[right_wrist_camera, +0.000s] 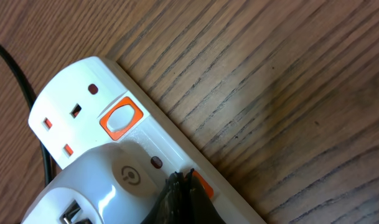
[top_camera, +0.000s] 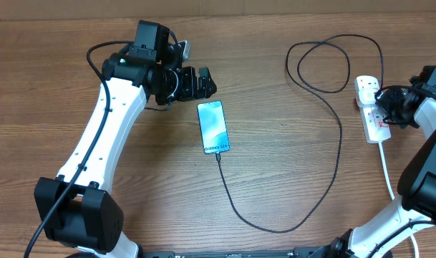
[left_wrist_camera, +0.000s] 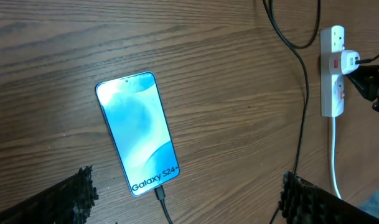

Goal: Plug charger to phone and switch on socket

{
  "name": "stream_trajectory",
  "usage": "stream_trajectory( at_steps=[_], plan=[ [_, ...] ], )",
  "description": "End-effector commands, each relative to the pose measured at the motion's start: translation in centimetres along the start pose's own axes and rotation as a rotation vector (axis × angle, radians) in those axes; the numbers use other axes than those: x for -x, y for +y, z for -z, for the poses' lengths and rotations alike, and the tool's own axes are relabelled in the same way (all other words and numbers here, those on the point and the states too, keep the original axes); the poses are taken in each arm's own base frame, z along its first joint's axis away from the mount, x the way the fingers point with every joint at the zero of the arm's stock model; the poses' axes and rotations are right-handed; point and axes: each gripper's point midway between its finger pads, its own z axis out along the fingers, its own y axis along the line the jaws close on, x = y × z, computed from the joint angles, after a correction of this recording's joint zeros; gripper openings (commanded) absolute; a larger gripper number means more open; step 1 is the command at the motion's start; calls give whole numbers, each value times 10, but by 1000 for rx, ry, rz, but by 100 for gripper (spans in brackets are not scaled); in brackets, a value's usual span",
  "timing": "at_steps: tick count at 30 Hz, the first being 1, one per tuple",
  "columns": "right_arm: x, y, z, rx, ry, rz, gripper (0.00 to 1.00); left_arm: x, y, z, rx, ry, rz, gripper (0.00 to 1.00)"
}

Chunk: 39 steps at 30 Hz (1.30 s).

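Observation:
The phone [top_camera: 213, 127] lies screen-up at mid-table with the thin black charger cable [top_camera: 325, 186] plugged into its near short edge; the left wrist view shows the phone [left_wrist_camera: 138, 132] and the connector [left_wrist_camera: 160, 195] seated. The cable loops right to a white adapter [top_camera: 370, 94] on the white socket strip [top_camera: 375, 122]. My left gripper [top_camera: 197, 82] is open just beyond the phone's far end. My right gripper [right_wrist_camera: 188, 185] is shut, its tips pressed on the strip's orange-red switch [right_wrist_camera: 203, 185] beside the adapter [right_wrist_camera: 108, 186].
The strip's thick white cord [top_camera: 386, 168] runs toward the front right. A second orange switch [right_wrist_camera: 121, 118] sits by the strip's free outlet. The black cable forms a loop [top_camera: 325, 64] at the back right.

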Motion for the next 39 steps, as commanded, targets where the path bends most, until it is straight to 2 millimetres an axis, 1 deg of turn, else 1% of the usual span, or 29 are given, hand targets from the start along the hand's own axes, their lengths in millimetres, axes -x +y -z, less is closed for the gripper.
stream_trajectory(
  at_steps=[1,6,12,15,17,19,22,26,29,30,31,34,37,39],
  plan=[
    [-65,49,-14,121,196,80,4,5,-5,6,-5,-25,-29,100],
    [-76,56,-14,118,226,97,4,5,-5,6,-3,-25,-29,100],
    [-76,53,-12,110,235,89,4,5,-5,6,-3,-25,-29,100],
    [-66,40,-2,48,230,37,4,5,-5,6,-4,-23,-28,100],
    [-55,20,10,-61,199,-34,4,4,-5,6,-4,-18,-36,100],
    [-41,2,28,-159,156,-92,4,2,-4,6,-2,-11,-34,100],
    [-22,-7,62,-209,99,-125,4,0,-4,6,0,-5,-45,100],
    [-8,-1,109,-190,37,-134,4,-1,-5,6,-7,2,-53,100],
    [-5,7,145,-162,-17,-129,4,-3,-5,6,-9,9,-60,100],
    [-6,11,157,-147,-34,-122,4,-4,-6,6,-17,13,-68,100],
    [-9,19,176,-116,-56,-100,4,-6,-10,6,-37,24,-88,100],
    [-21,48,214,4,-85,21,4,-12,-10,9,-42,44,-103,100],
    [-45,80,254,143,-110,169,4,-17,-12,16,-39,47,-118,100],
    [-66,101,283,241,-127,274,4,-19,-14,25,-34,35,-128,100]
  ],
)
